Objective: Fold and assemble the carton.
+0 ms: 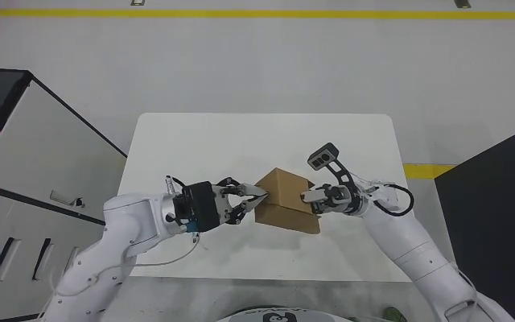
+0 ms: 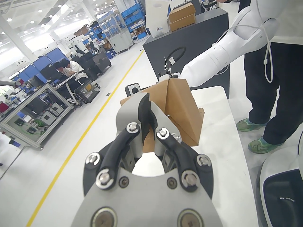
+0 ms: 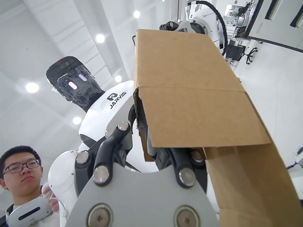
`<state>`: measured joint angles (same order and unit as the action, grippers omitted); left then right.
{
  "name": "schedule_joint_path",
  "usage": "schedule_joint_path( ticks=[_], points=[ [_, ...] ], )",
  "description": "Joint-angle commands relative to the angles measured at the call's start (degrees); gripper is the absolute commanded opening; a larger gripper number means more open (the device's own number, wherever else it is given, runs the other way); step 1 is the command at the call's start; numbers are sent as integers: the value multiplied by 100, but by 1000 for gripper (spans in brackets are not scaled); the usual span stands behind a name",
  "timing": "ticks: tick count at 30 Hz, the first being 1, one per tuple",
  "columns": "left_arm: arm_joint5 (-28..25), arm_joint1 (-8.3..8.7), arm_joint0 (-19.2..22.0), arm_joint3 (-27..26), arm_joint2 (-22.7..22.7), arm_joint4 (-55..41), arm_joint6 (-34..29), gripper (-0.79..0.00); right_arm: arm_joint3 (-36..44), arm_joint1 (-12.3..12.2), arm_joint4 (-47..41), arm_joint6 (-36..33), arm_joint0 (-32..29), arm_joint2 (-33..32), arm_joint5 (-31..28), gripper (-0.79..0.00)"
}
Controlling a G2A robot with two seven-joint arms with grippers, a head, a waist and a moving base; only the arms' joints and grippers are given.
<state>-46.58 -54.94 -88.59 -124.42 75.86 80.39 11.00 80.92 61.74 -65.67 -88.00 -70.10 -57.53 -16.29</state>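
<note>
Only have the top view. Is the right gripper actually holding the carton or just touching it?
Observer: Holding. The right wrist view shows the right gripper shut on the carton, on a wall at its open end.
Operator: Flaps there?
Observer: Not folded in; a flap sticks straight out from its wall.
Operator: Left side?
Observer: The left gripper is shut, tips against the carton; whether cardboard is between them, I cannot tell.
</note>
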Motion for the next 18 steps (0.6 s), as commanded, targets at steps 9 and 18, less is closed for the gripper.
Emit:
schedule_joint_path(
  ticks=[9,18],
  points=[
    [-33,11,-60,35,-2,45,-35,-785,6,-4,0,0,-3,6,0,-785],
    [-74,13,-43,57,-56,48,-66,-785,6,-4,0,0,-3,6,0,-785]
  ],
)
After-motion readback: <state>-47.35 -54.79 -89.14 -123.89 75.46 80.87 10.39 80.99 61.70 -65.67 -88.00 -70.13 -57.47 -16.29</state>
